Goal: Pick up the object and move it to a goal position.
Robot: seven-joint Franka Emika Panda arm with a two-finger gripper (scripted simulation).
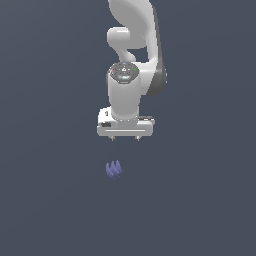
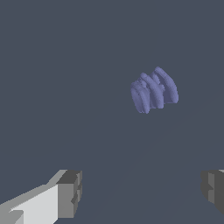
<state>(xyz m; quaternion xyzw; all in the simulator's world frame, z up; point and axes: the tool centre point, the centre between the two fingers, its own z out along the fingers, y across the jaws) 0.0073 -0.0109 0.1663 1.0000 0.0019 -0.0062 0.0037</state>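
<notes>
The object (image 1: 114,169) is a tiny blue-violet lump with several pointed ridges, lying on the dark grey floor. It sits in front of and slightly toward the exterior view's left of my white gripper (image 1: 125,138). The gripper points down, is open and empty, and is apart from the object. In the wrist view the object (image 2: 154,90) shows as a ridged lump beyond the gap between my two grey fingertips (image 2: 70,192), which stand wide apart with nothing between them.
The white arm (image 1: 132,55) rises behind the gripper. The floor (image 1: 50,200) is a plain dark grey surface with no other objects in view.
</notes>
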